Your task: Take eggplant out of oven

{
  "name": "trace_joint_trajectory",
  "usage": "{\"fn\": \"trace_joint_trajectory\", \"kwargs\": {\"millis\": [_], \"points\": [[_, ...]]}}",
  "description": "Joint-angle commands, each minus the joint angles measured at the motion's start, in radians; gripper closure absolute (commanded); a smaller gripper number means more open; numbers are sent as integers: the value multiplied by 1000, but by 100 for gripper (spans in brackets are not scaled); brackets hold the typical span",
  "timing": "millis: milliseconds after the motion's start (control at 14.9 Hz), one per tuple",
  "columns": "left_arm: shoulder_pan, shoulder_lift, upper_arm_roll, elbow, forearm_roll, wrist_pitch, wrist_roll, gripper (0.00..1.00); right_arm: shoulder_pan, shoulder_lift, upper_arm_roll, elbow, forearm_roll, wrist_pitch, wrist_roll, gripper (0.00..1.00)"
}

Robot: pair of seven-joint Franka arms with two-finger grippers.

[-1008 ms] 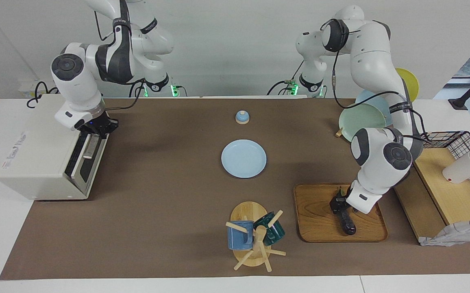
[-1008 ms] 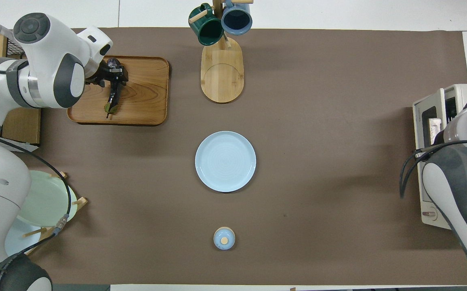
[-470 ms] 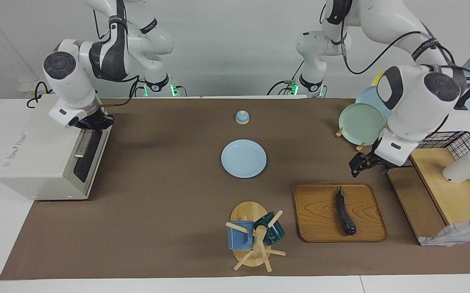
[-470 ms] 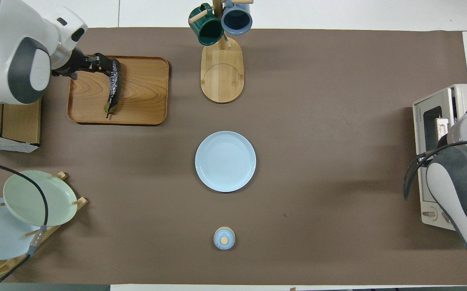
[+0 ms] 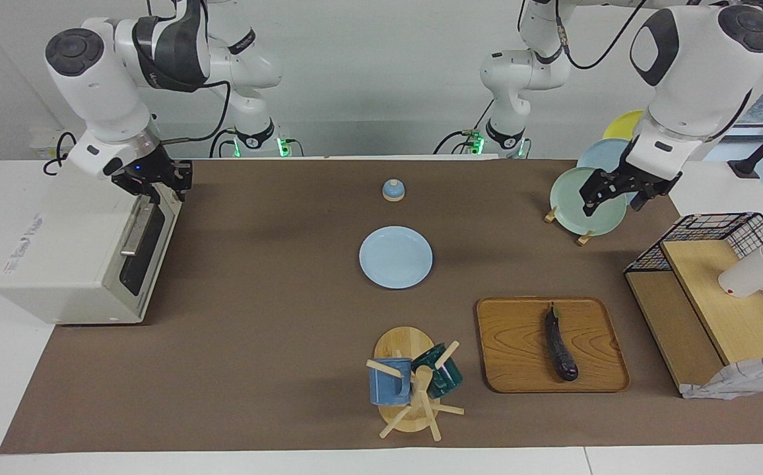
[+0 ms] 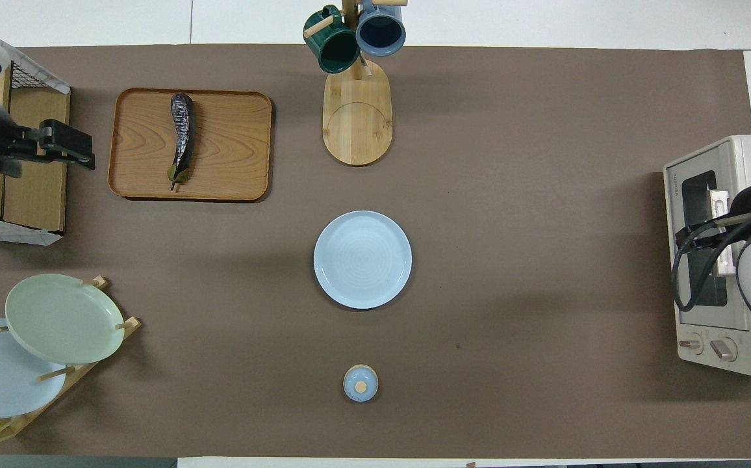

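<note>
The dark purple eggplant [image 5: 560, 346] [image 6: 182, 136] lies alone on the wooden tray [image 5: 520, 356] [image 6: 232, 149], stem end pointing toward the robots. At the right arm's end of the table stands the off-white oven [image 5: 58, 251] [image 6: 720, 260] with its dark glass door [image 5: 147, 244] shut. My right gripper [image 5: 160, 181] hangs just above the top of that door, clear of the silver handle [image 5: 134, 231], fingers apart and holding nothing. My left gripper [image 5: 612, 194] [image 6: 67, 144] is open and empty, raised high over the table.
A light blue plate [image 5: 395, 257] lies mid-table, with a small blue lidded pot [image 5: 393, 190] nearer the robots. A mug tree [image 5: 414, 382] stands beside the tray. A black wire basket with wooden boards [image 5: 718, 297] holds a white cup [image 5: 751, 274].
My left gripper let go of the eggplant on the tray, then rose and drew back. The oven door went shut, and my right gripper lifted off its handle, opening.
</note>
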Motion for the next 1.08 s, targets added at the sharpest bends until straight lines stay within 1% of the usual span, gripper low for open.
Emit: {"fn": "trace_joint_trajectory", "kwargs": {"millis": [0, 67, 134, 202, 269, 336, 470, 672, 806, 1008], "points": [[4, -116, -3, -186, -7, 23, -5, 0, -32, 39, -9, 76, 29, -41, -16, 0], [6, -130, -3, -209, -8, 23, -8, 0, -20, 67, -9, 117, 27, -67, -16, 0], [4, -138, -3, -226, -13, 21, -11, 0, 15, 90, -36, 148, 30, -100, -13, 0], [1, -146, -2, -235, -22, 21, -11, 0, 44, 111, -52, 200, 30, -122, 11, 0], [3, -146, -2, -231, -25, 21, -15, 0, 43, 124, -59, 235, 35, -130, 37, 0], [4, -141, -2, -220, -36, 21, -24, 0, 43, 136, -67, 249, 48, -133, 41, 0], [33, -137, -8, -171, -71, -9, -26, 0, 43, 145, -67, 252, 53, -139, 45, 0], [47, -127, -11, -99, -73, -97, -17, 0, 43, 130, -73, 255, 58, -139, 47, 0], [72, -127, -25, -87, -70, -126, -14, 0, 46, 111, -75, 242, 58, -133, 51, 0], [72, -129, -26, -105, -71, -94, -3, 0, 60, 93, -79, 237, 56, -135, 64, 0]]}}
